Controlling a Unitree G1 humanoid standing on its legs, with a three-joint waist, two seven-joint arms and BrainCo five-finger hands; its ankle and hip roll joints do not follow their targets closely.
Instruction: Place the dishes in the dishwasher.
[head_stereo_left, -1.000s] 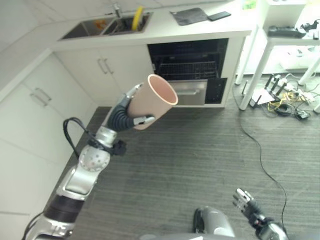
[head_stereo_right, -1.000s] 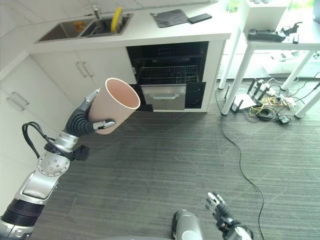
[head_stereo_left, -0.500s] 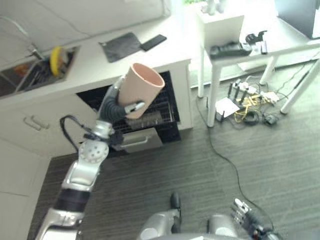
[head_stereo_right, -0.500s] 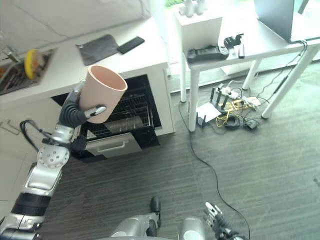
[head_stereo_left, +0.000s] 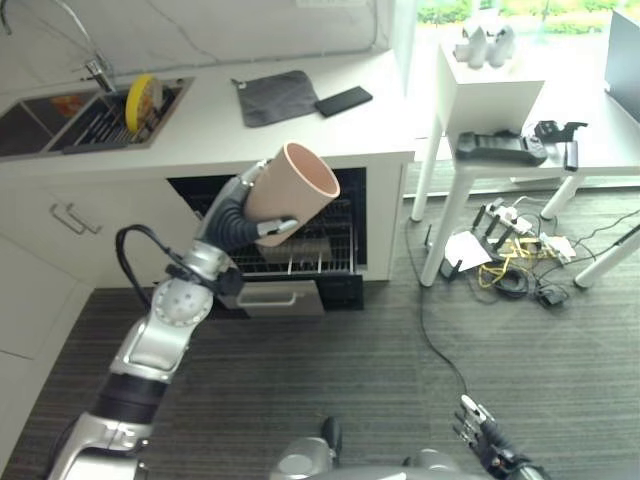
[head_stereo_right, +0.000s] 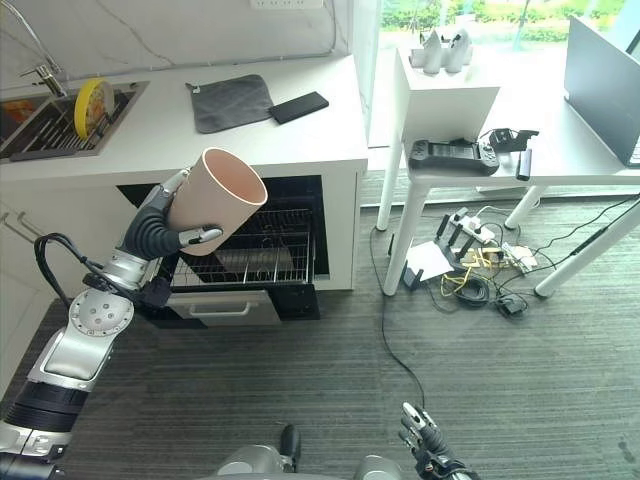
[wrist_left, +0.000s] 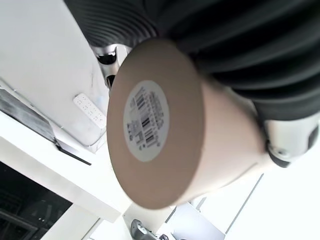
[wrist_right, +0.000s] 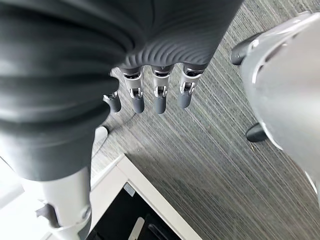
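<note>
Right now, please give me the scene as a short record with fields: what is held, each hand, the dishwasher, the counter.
held item: pink cup, tilted, mouth toward the camera
left hand: curled round the cup, raised before the dishwasher
right hand: low near the floor, fingers relaxed, empty
dishwasher: open, wire rack visible
counter: grey cloth, dark phone

The dishwasher stood open under the counter, its wire rack pulled out and holding a flat grey item; the grey floor before it lay unobstructed.
</note>
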